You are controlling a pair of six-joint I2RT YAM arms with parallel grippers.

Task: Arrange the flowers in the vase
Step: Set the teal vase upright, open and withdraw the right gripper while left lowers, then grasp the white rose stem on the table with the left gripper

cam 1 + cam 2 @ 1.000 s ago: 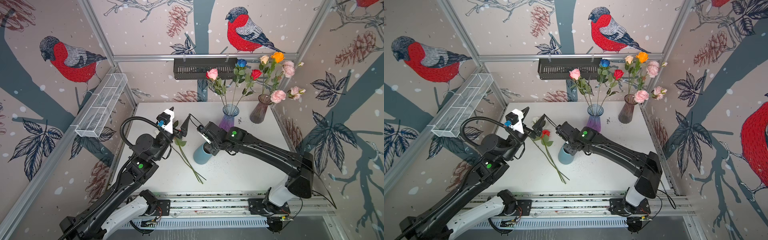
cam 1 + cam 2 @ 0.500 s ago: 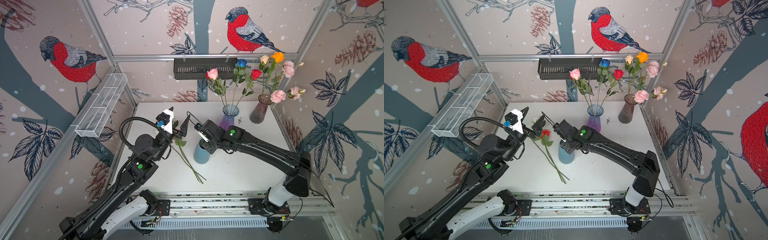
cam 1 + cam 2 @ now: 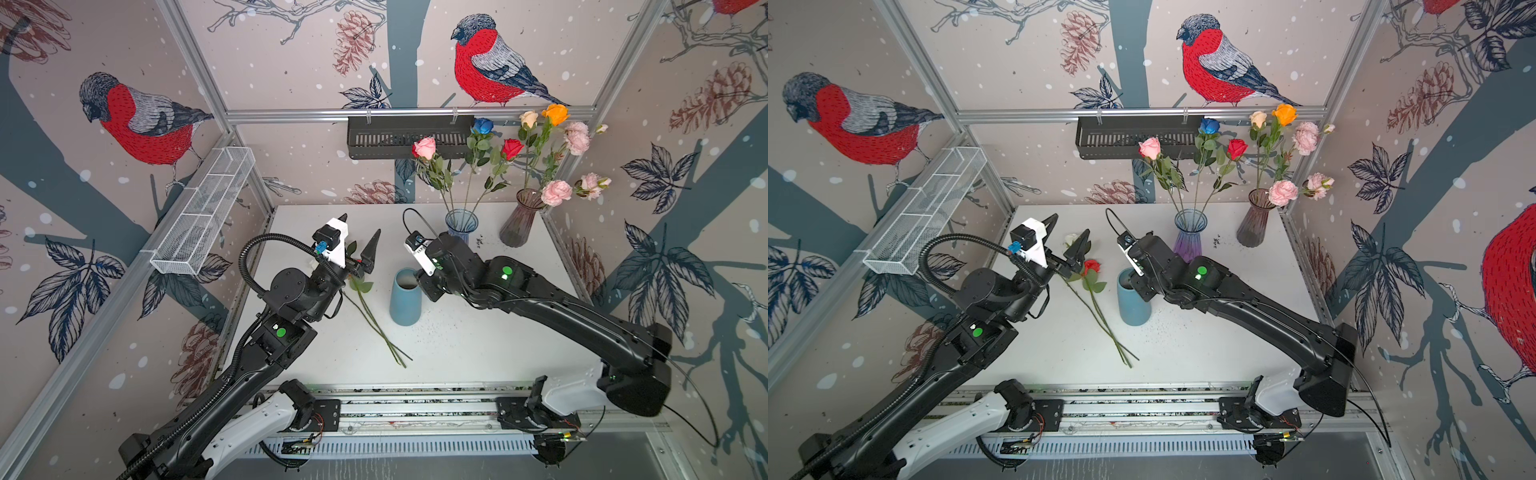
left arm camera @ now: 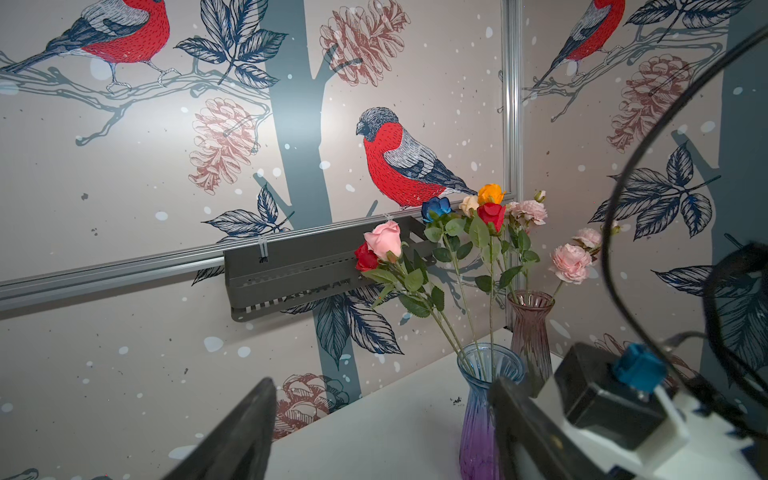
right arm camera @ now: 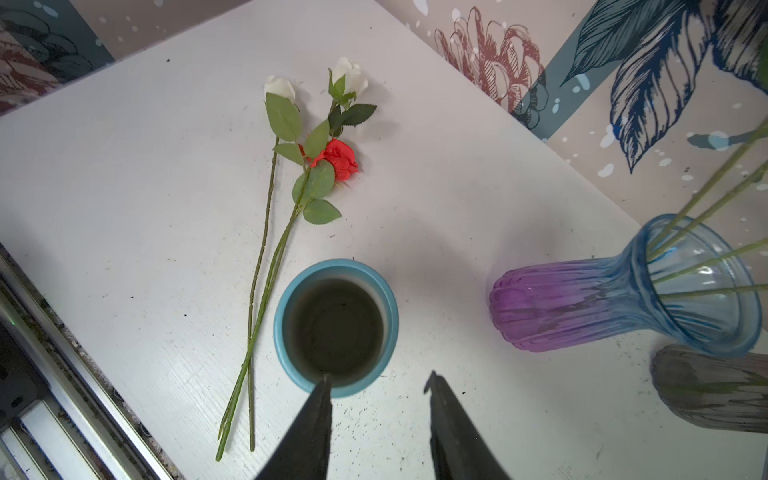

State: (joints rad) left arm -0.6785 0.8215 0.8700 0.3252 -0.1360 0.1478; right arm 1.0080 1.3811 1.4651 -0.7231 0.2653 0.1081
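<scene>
Wide-spread left gripper [image 3: 360, 224], empty, hides heads of roses [image 3: 376, 328] beside matte blue vase [image 3: 405, 301]; right gripper [image 5: 379, 375] part-spread, empty, at vase rim.

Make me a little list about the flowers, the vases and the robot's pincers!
blue vase: upright, no flowers inside
loose on table: two white roses and a red rose, beside the blue vase
blue-purple glass vase: four standing roses
brown glass vase: cream, orange and pink flowers
left pincer: open, empty, raised near the loose roses
right pincer: open, empty, at the blue vase's rim
</scene>
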